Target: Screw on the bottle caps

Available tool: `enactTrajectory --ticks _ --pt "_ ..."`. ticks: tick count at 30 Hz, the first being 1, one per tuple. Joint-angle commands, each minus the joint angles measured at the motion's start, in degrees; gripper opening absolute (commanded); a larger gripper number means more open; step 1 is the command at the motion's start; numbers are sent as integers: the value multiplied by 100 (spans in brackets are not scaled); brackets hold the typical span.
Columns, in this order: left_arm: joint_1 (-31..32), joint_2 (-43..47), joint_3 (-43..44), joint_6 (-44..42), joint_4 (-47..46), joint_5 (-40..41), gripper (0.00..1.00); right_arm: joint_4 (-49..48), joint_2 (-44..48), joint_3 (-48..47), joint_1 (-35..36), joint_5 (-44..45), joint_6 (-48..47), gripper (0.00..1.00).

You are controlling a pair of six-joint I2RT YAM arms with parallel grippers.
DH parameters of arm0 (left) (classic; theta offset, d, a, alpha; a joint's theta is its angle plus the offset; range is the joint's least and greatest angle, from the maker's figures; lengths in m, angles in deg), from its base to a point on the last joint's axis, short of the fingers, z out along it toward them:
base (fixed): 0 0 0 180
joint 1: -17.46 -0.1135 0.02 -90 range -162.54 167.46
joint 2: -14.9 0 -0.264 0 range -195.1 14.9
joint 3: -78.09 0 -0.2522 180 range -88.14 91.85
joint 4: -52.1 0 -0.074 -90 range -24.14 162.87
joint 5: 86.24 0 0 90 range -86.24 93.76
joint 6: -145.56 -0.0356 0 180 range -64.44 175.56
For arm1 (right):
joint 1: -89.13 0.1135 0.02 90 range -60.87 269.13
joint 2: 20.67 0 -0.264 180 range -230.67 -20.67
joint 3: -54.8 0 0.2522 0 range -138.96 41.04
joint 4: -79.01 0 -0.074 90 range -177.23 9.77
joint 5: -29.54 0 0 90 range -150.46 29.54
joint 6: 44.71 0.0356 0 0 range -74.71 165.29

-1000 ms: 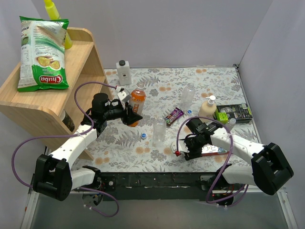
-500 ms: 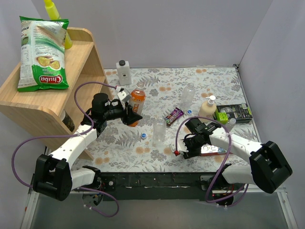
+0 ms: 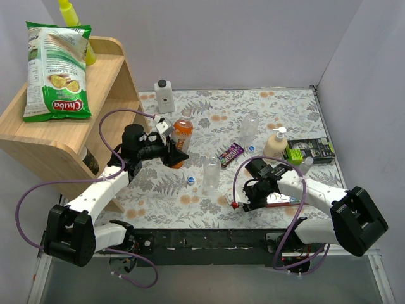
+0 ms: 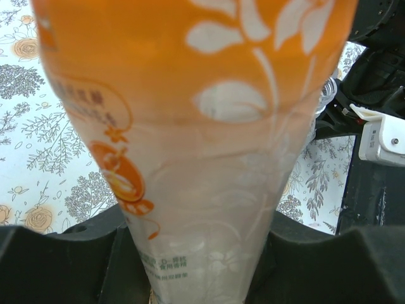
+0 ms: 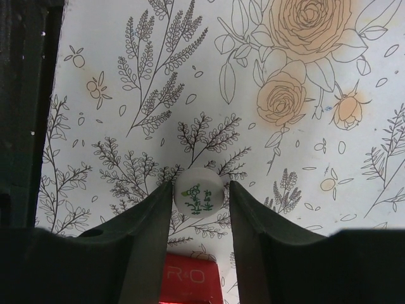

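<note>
- The right gripper (image 5: 200, 193) points down at the floral cloth (image 5: 304, 76) near the table's front edge. Its jaws are parted and bracket a whitish cap (image 5: 199, 193), which lies flat with green print on top. The fingers (image 5: 149, 234) sit just beside the cap's sides, with a thin slit seeming to remain on one side.
- Compared with a second ago, those jaws have narrowed in on the cap. In the top view the wrist has crept slightly lower, while the cap itself has not moved.
- The left gripper (image 3: 172, 154) stays clamped on the lower body of the orange bottle (image 4: 190, 126), left of centre, unchanged.
- One clear bottle (image 3: 211, 174) stands between the two grippers, with a blue cap (image 3: 190, 180) near it on the left.
- A second clear bottle (image 3: 249, 130) and another blue cap (image 3: 252, 149) sit farther back, all where they were.
</note>
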Motion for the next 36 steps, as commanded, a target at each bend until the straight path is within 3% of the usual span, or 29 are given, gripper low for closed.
enactTrajectory --ticks 1,8,11,19,20,23,30,34,36 --pt "-44 187 -27 -56 -57 -9 0 -2 -13 160 31 115 -167 47" --pt "-36 178 -45 -152 -40 -122 0 58 57 20 39 194 -27 34" --pt "-44 266 34 -695 415 -394 0 592 293 -488 39 177 158 29" --pt "-18 1372 -519 -2208 1568 -1037 0 2044 928 -3306 39 -710 1923 25" --pt "-1 1748 -841 -2705 1708 -1133 0 2211 753 -4225 57 -885 2343 24" --pt "43 2068 -1231 -3149 1692 -1274 0 2309 254 -5423 188 -1035 2793 24" --pt "306 1875 -1433 -3773 1604 -1415 0 2879 -1145 -7675 1232 -1010 2629 24" --pt "448 1830 -1574 -3467 1227 -1441 0 3135 -1621 -8040 1682 -869 2312 23" --pt "535 1962 -1819 -2844 641 -1397 0 3074 -1656 -7996 1761 -817 2207 24"
